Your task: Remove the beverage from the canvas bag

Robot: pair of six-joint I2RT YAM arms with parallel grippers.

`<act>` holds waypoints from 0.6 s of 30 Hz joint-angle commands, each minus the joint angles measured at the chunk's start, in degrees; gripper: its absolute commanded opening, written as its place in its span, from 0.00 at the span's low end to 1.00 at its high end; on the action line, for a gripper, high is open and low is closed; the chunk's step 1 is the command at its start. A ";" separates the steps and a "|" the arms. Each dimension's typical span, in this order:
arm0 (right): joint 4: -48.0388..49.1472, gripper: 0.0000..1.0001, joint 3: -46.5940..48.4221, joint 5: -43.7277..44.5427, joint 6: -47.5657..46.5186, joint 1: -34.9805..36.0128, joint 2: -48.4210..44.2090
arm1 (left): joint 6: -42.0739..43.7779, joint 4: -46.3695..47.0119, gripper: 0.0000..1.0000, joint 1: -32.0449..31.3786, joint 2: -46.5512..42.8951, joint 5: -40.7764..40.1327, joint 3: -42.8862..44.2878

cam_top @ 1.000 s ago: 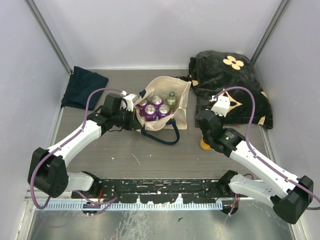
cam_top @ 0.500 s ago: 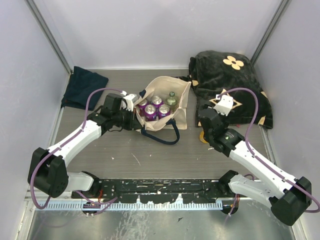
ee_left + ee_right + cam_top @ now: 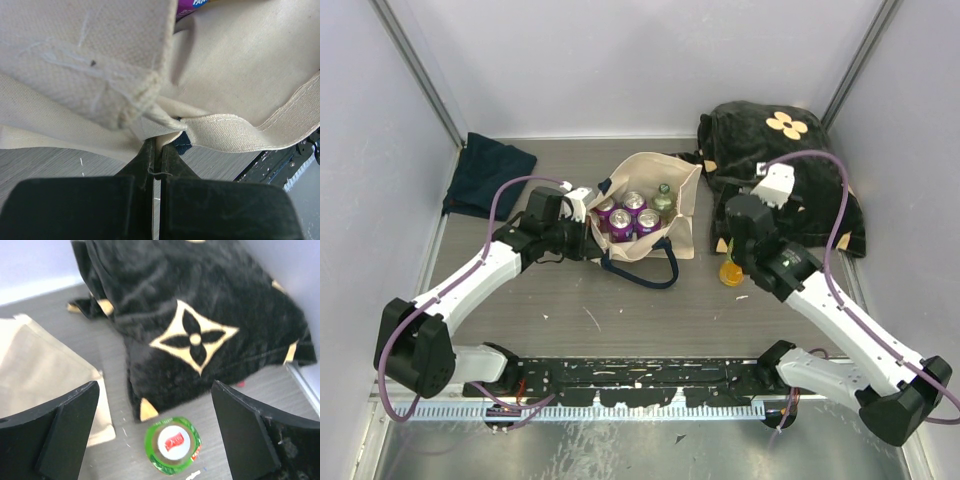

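Note:
The cream canvas bag (image 3: pixel 672 180) stands open at mid-table with purple cans (image 3: pixel 620 218) and a green-capped bottle (image 3: pixel 663 198) inside. My left gripper (image 3: pixel 588 240) is at its left rim, shut on a fold of the bag's canvas (image 3: pixel 159 131) beside a navy handle (image 3: pixel 184 143). A beverage bottle (image 3: pixel 731 272) with a green label and white cap (image 3: pixel 173 444) stands on the table to the right of the bag. My right gripper (image 3: pixel 735 245) hangs above it, open (image 3: pixel 154 390), its fingers (image 3: pixel 65 425) wide apart and clear of the bottle.
A black fabric bag with tan flower motifs (image 3: pixel 785 170) lies at the back right, just beyond the bottle (image 3: pixel 200 315). A dark navy cloth (image 3: pixel 488 172) lies at the back left. Grey walls close in three sides; a black rail (image 3: pixel 640 380) runs along the near edge.
My right gripper has opened wide, let go of the bottle and lifted back toward the black bag. The bottle now stands free on the table. The left arm has not moved.

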 commanded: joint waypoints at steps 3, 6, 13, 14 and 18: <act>5.32 0.97 17.82 -2.85 -12.27 1.87 6.14 | -0.14 -5.14 0.01 0.03 0.21 -1.36 -1.60; 6.88 0.85 23.22 -6.97 -14.76 4.08 10.22 | -0.25 -4.65 0.01 -0.02 0.31 -1.17 -1.63; 7.28 0.39 31.84 -13.82 -15.19 7.57 23.84 | -0.60 -3.55 0.00 -0.02 0.88 0.01 -1.33; 7.26 0.35 31.96 -14.81 -14.30 7.61 25.09 | -0.86 -3.27 0.00 0.00 0.99 0.42 -1.31; 7.18 0.33 30.97 -19.87 -10.08 7.61 29.60 | -1.84 -1.82 0.00 0.03 1.09 1.08 -1.40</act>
